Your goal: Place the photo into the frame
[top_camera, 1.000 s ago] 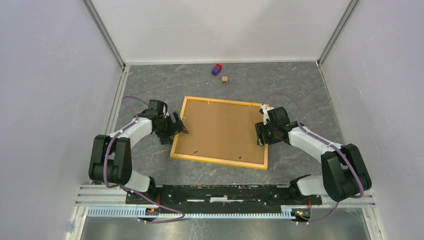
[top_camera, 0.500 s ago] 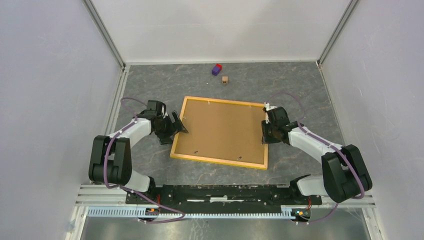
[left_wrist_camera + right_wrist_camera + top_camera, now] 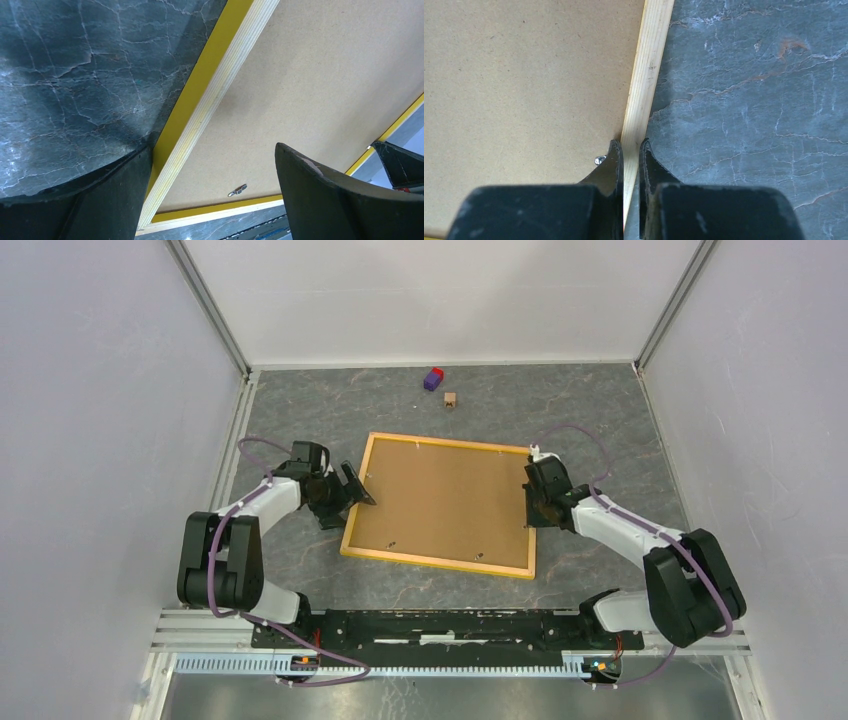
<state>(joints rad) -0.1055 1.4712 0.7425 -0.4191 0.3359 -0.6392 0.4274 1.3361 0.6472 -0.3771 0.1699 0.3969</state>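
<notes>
The frame (image 3: 440, 562) of orange-yellow wood lies back side up in the middle of the table, with a brown backing board (image 3: 445, 502) filling it. The photo is hidden. My right gripper (image 3: 531, 504) is shut on the frame's right rail (image 3: 649, 75), one finger on the board side and the other on the table side, its fingertips (image 3: 631, 145) pinching the pale wood. My left gripper (image 3: 354, 489) stands open at the frame's left rail (image 3: 210, 95), its jaws wide on either side (image 3: 212, 150) and nothing gripped.
A small metal turn clip (image 3: 238, 190) sits on the board near the front rail, another (image 3: 599, 160) beside my right finger. A purple-and-red block (image 3: 433, 378) and a small brown block (image 3: 451, 400) lie near the back wall. Grey walls enclose three sides.
My right gripper has closed from open onto the frame's right rail and shifted slightly outward along it. The left arm and the frame have hardly moved.
</notes>
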